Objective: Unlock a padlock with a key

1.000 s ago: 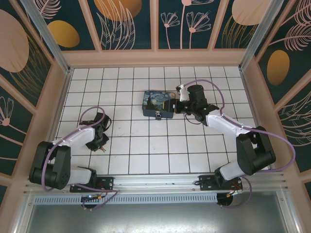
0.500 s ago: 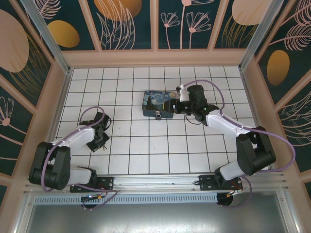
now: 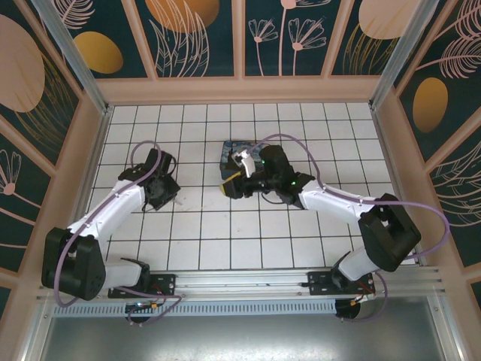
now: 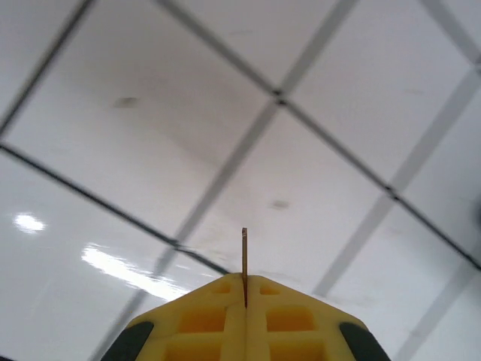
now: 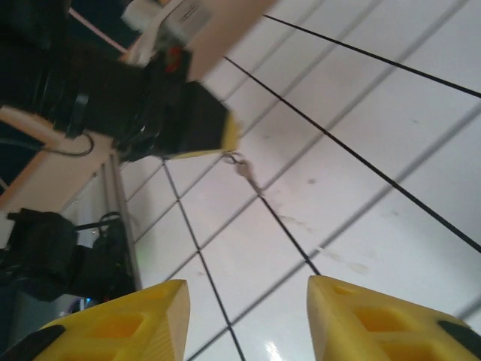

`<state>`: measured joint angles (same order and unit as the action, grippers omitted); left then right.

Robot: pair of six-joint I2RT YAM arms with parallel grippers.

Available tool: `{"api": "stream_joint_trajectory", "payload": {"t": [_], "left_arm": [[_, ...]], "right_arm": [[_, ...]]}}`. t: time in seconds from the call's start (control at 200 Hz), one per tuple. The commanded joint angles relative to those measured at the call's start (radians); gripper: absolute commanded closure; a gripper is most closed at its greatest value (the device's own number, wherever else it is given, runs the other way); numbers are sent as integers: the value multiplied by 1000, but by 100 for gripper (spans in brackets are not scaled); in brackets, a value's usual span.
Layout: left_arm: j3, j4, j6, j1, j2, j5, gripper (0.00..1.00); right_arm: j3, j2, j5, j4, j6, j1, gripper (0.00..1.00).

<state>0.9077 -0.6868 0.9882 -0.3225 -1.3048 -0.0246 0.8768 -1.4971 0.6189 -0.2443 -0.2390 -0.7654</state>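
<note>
Now my left gripper (image 4: 244,282) is clamped on the key (image 4: 244,252), blade poking past the fingertips so it can meet a keyhole, above the left tiles (image 3: 188,218), while my right gripper (image 5: 248,297), jaws apart and empty, hovers by the blue box (image 3: 230,153), presumably to steady the padlock.

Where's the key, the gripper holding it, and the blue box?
key (image 4: 244,252): left wrist view, thin edge.
left gripper (image 4: 245,289): left wrist view, between yellow fingertips.
blue box (image 3: 228,153): top external view, near its middle.

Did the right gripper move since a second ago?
Yes. The right gripper slid left, from the right side of the blue box to its near-left corner.
</note>
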Motion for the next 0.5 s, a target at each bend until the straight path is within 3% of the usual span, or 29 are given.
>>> {"api": "stream_joint_trajectory", "payload": {"t": [0.0, 0.195, 0.35, 0.495], "left_arm": [[86, -26, 8, -50, -25, 85, 100], [269, -12, 2, -102, -93, 171, 100], [353, 48, -63, -150, -145, 286, 100], [354, 122, -97, -156, -157, 370, 100]], "right_arm": [[-81, -9, 37, -245, 10, -40, 56], [-168, -80, -63, -583, -134, -70, 65], [-102, -157, -104, -612, -297, -70, 67], [-156, -120, -162, -646, -316, -59, 63]]}}
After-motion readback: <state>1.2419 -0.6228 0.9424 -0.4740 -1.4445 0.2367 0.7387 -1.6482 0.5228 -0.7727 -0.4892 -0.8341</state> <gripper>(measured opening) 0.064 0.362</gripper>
